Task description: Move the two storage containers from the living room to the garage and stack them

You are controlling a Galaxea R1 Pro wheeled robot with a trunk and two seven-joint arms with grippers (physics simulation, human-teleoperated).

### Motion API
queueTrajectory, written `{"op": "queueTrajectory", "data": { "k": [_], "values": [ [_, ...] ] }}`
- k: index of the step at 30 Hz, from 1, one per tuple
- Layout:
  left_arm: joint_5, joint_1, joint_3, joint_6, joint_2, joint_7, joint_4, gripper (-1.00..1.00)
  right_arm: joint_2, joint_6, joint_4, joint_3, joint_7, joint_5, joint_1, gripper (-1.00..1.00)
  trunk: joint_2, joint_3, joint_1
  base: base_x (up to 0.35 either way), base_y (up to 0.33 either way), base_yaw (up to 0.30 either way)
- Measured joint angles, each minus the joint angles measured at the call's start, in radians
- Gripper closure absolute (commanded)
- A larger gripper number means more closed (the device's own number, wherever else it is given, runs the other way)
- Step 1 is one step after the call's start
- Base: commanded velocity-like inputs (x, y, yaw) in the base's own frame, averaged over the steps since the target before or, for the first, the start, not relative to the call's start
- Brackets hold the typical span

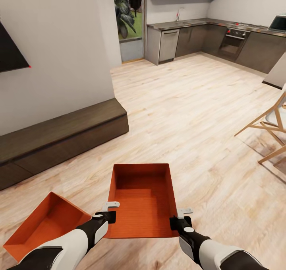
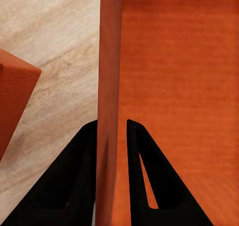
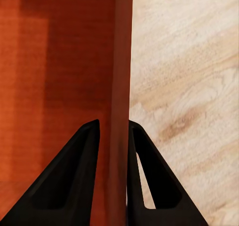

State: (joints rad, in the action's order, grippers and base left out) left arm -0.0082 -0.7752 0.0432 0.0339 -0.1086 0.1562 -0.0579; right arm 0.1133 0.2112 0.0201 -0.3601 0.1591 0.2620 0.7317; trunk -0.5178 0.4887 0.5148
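One orange-red storage container (image 1: 143, 200) is held level between my two arms over the light wood plank floor. My left gripper (image 1: 108, 212) is shut on its left wall (image 2: 109, 76), one finger inside and one outside. My right gripper (image 1: 180, 218) pinches the right wall (image 3: 122, 61) the same way. The second storage container (image 1: 43, 222) sits on the wood floor at the lower left, turned at an angle, just beside my left forearm; its corner (image 2: 12, 101) shows in the left wrist view. The garage is out of view.
A long low dark wood cabinet (image 1: 59, 138) runs along the white wall on the left. Kitchen counters (image 1: 206, 35) line the back, with a glass door (image 1: 129, 19) to their left. A wooden chair (image 1: 270, 127) stands at the right. Open wood floor (image 1: 186, 115) lies ahead.
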Motion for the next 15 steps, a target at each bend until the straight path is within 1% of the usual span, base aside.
{"op": "queueTrajectory", "data": {
  "k": [15],
  "values": [
    [0.0,0.0,0.0,0.0,0.0,0.0,0.0,1.0,0.0,0.0,0.0,0.0,0.0,0.0,0.0,1.0,0.0,-0.025,0.0,0.0,0.0,0.0]
  ]
}}
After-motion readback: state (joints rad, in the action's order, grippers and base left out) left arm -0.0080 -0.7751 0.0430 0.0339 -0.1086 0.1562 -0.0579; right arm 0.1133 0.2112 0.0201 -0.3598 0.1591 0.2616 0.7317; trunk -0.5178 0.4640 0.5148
